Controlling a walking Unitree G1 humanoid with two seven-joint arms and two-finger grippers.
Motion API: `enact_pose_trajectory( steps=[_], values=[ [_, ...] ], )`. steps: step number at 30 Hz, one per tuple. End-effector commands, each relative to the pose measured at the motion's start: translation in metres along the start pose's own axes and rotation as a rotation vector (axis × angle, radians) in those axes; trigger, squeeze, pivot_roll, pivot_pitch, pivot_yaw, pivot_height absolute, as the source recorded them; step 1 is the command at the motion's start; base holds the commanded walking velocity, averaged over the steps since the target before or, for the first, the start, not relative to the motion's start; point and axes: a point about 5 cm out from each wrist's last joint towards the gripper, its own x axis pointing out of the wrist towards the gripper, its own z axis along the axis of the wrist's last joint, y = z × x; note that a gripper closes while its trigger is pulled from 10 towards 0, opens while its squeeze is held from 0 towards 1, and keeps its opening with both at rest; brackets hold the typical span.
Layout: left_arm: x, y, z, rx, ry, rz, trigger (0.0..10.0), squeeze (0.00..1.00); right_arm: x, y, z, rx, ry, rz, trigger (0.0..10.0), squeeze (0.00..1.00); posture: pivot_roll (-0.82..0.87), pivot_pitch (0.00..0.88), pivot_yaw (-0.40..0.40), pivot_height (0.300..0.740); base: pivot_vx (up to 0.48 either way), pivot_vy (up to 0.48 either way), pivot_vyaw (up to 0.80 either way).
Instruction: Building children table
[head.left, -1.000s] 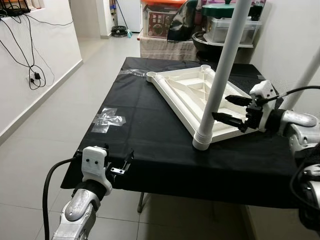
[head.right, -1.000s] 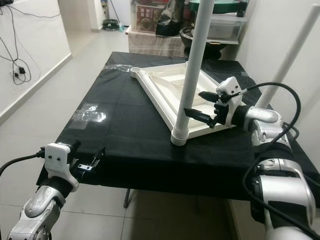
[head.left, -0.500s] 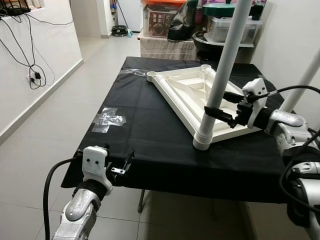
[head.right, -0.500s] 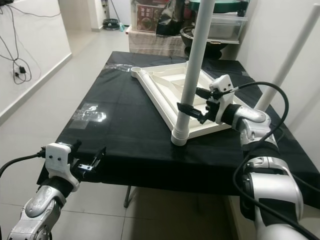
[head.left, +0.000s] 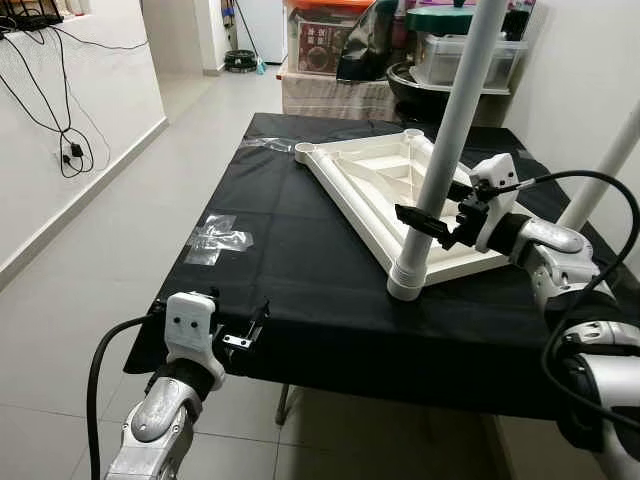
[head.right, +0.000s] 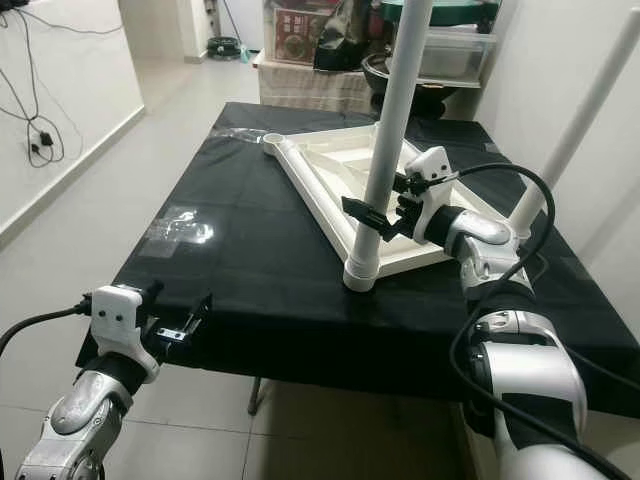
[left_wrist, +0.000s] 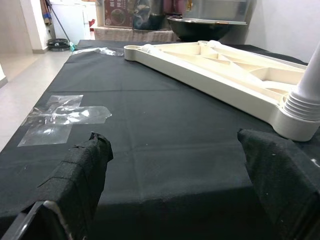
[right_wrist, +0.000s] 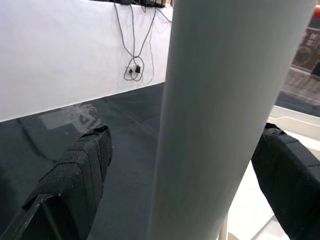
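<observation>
Black-draped table (head.left: 300, 290), right end effector (head.left: 432, 222) spread around white leg (head.left: 450, 130), left end effector (head.left: 245, 335) at near edge

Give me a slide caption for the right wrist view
Open right gripper straddling the upright white plastic table leg.

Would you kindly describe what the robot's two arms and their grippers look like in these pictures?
Both arms are jointed silver metal segments with rounded housings. Each ends in a white boxy wrist block: the left gripper block bears two small dark dots. Each gripper has two long black fingers; their tips are wrapped in woven black fabric tape. A thick black cable loops from each arm, the right gripper cable arching over its forearm.
</observation>
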Motion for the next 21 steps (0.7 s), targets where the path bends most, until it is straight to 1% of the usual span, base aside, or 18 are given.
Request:
enact_pose_trajectory(
  steps=[1, 4, 5, 6, 7, 8, 9, 11, 12, 15, 16, 17, 18, 21],
  values=[
    [0.001, -0.001, -0.001, 0.001, 0.001, -0.001, 10.0, 0.0, 0.001, -0.001, 0.003, 0.0, -0.017, -0.011, 10.0, 0.0, 0.11, 0.0, -0.099, 0.74, 0.0, 0.0, 0.0],
    [0.001, -0.002, -0.001, -0.001, 0.001, -0.001, 10.0, 0.0, 0.004, 0.0, 0.003, 0.003, -0.016, -0.03, 9.9, 0.0, 0.11, 0.0, -0.099, 0.74, 0.0, 0.0, 0.0],
    [0.001, -0.002, -0.002, -0.001, 0.001, -0.002, 10.0, 0.0, 0.005, -0.001, 0.003, 0.006, -0.016, -0.048, 8.5, 0.0, 0.11, 0.0, -0.099, 0.74, 0.0, 0.0, 0.0],
    [0.001, -0.002, -0.002, -0.002, 0.001, -0.003, 10.0, 0.0, 0.006, -0.001, 0.003, 0.008, -0.017, -0.057, 8.5, 0.0, 0.11, 0.0, -0.099, 0.74, 0.0, 0.0, 0.0],
    [0.001, -0.002, -0.001, -0.002, 0.001, -0.003, 10.0, 0.0, 0.006, -0.001, 0.003, 0.009, -0.017, -0.063, 7.0, 0.0, 0.11, 0.0, -0.099, 0.74, 0.0, 0.0, 0.0],
    [0.001, -0.002, -0.001, -0.001, 0.001, -0.004, 10.0, 0.0, 0.007, -0.001, 0.003, 0.01, -0.017, -0.066, 7.0, 0.0, 0.11, 0.0, -0.099, 0.74, 0.0, 0.0, 0.0],
    [0.001, -0.002, -0.001, -0.001, 0.001, -0.004, 10.0, 0.0, 0.008, 0.0, 0.002, 0.011, -0.017, -0.069, 6.4, 0.0, 0.11, 0.0, -0.099, 0.74, 0.0, 0.0, 0.0],
    [0.001, -0.002, -0.001, 0.0, 0.001, -0.004, 10.0, 0.0, 0.008, 0.0, 0.002, 0.013, -0.016, -0.072, 6.4, 0.0, 0.11, 0.0, -0.099, 0.74, 0.0, 0.0, 0.0],
    [0.001, -0.002, -0.001, 0.0, 0.001, -0.003, 10.0, 0.0, 0.009, 0.001, 0.001, 0.012, -0.014, -0.073, 4.6, 0.0, 0.11, 0.0, -0.099, 0.74, 0.0, 0.0, 0.0],
    [0.001, -0.002, -0.001, 0.0, 0.0, -0.003, 10.0, 0.0, 0.01, 0.002, 0.0, 0.01, -0.011, -0.073, 4.6, 0.0, 0.11, 0.0, -0.099, 0.74, 0.0, 0.0, 0.0],
    [0.001, -0.002, -0.001, 0.0, 0.0, -0.003, 10.0, 0.0, 0.01, 0.002, 0.0, 0.011, -0.011, -0.076, 4.2, 0.0, 0.11, 0.0, -0.099, 0.74, 0.0, 0.0, 0.0],
    [0.001, -0.002, -0.001, 0.0, 0.0, -0.003, 10.0, 0.0, 0.012, 0.003, -0.001, 0.016, -0.012, -0.081, 3.2, 0.0, 0.11, 0.0, -0.099, 0.74, 0.0, 0.0, 0.0],
    [0.001, -0.002, -0.001, 0.0, 0.0, -0.003, 10.0, 0.0, 0.013, 0.003, -0.001, 0.016, -0.009, -0.088, 0.0, 0.0, 0.11, 0.0, -0.1, 0.74, 0.0, 0.0, 0.0],
    [0.001, -0.002, -0.001, 0.0, 0.0, -0.002, 10.0, 0.0, 0.014, 0.004, -0.002, 0.013, -0.005, -0.097, 0.0, 0.0, 0.11, 0.0, -0.1, 0.74, 0.0, 0.0, 0.0]
  ],
)
